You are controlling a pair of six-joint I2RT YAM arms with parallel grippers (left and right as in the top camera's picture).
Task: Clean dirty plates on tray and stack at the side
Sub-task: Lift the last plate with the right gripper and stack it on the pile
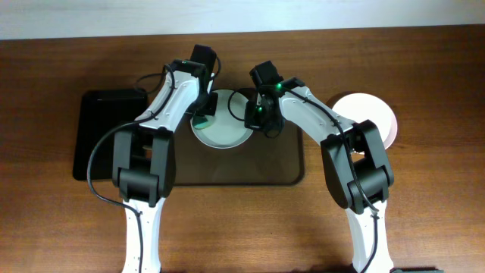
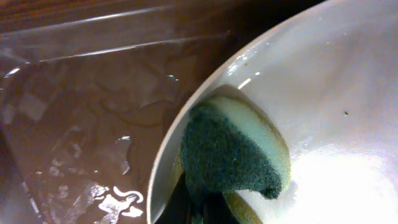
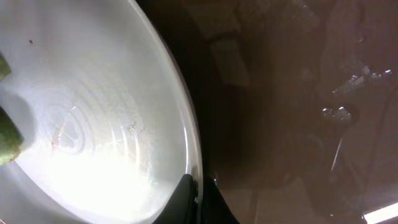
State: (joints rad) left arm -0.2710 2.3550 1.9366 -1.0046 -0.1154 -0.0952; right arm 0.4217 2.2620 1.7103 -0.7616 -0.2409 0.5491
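Note:
One white plate (image 1: pixel 227 133) lies at the back of the brown tray (image 1: pixel 250 167). My left gripper (image 1: pixel 203 115) is shut on a green and yellow sponge (image 2: pixel 233 155), which presses on the plate's inner left side (image 2: pixel 336 93). My right gripper (image 1: pixel 258 120) is shut on the plate's right rim (image 3: pixel 194 155), one finger inside and one outside. The plate's centre (image 3: pixel 93 124) shows faint smears, and the sponge (image 3: pixel 6 140) peeks in at the left edge of the right wrist view. Another white plate (image 1: pixel 371 117) sits on the table to the right of the tray; I cannot tell whether it is a stack.
A smaller black tray (image 1: pixel 106 136) lies on the table left of the brown tray. The brown tray's surface (image 2: pixel 93 124) is glossy and wet-looking around the plate, as the right wrist view (image 3: pixel 298 124) also shows. Both arms crowd the tray's back edge.

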